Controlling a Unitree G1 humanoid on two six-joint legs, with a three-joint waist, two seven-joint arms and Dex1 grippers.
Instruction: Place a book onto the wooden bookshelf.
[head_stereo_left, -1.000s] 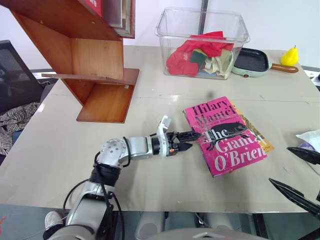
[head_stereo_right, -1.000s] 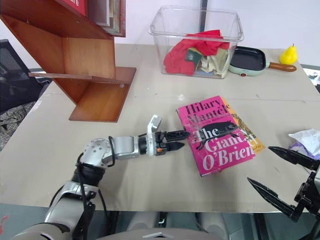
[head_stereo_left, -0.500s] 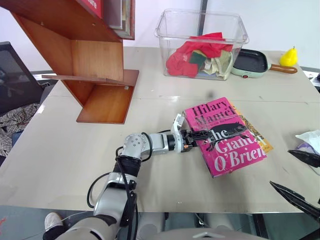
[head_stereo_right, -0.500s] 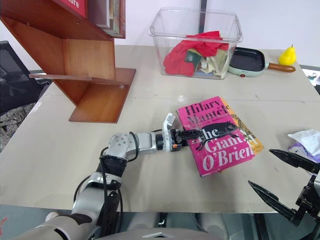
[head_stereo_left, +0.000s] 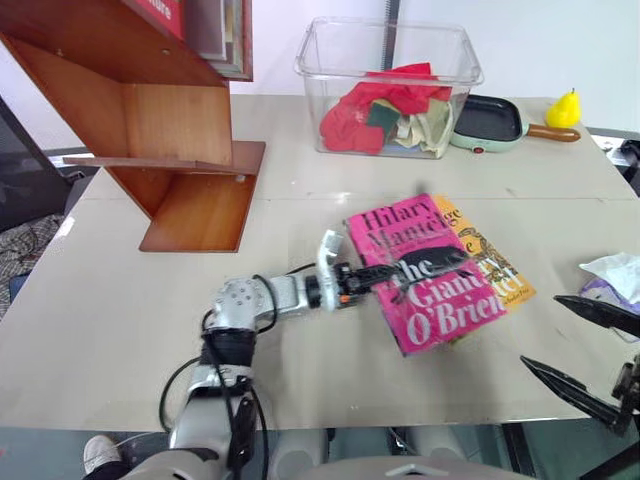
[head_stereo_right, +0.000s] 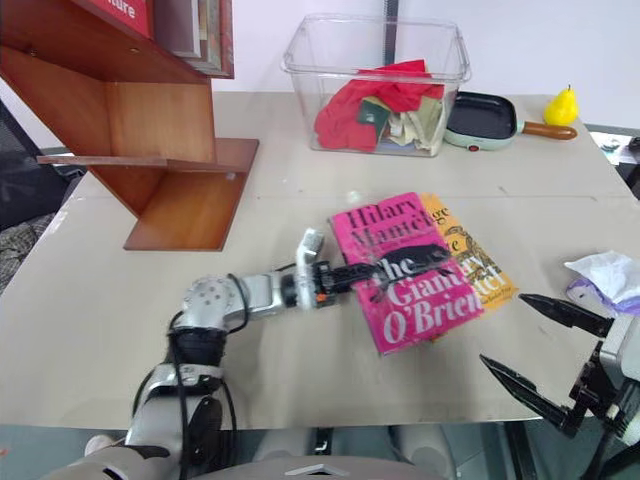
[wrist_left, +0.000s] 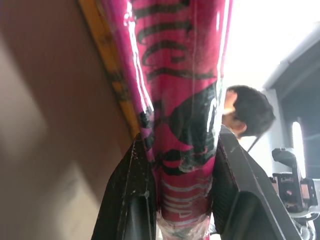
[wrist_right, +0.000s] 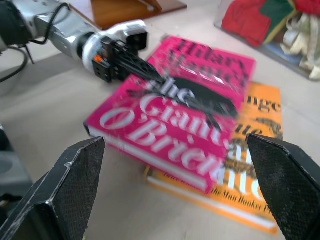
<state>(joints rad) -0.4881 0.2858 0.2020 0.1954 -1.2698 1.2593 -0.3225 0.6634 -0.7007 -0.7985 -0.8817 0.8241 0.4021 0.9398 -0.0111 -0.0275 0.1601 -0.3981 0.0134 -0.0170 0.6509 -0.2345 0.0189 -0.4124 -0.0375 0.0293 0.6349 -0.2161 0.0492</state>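
Head views: left hand (head_stereo_left: 392, 272) clamped on pink book (head_stereo_left: 430, 290), lying atop orange book (head_stereo_left: 490, 262) on counter (head_stereo_left: 120, 300), well right of wooden bookshelf (head_stereo_left: 190, 130). Right wrist view: right hand (wrist_right: 175, 185) spread wide, empty, near pink book.

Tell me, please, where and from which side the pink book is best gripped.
By its spine edge, from the robot's left, roughly level: the pink book lies flat on the orange book, so only its edges offer both faces. The left gripper already has it there, jaws shut on cover and underside.
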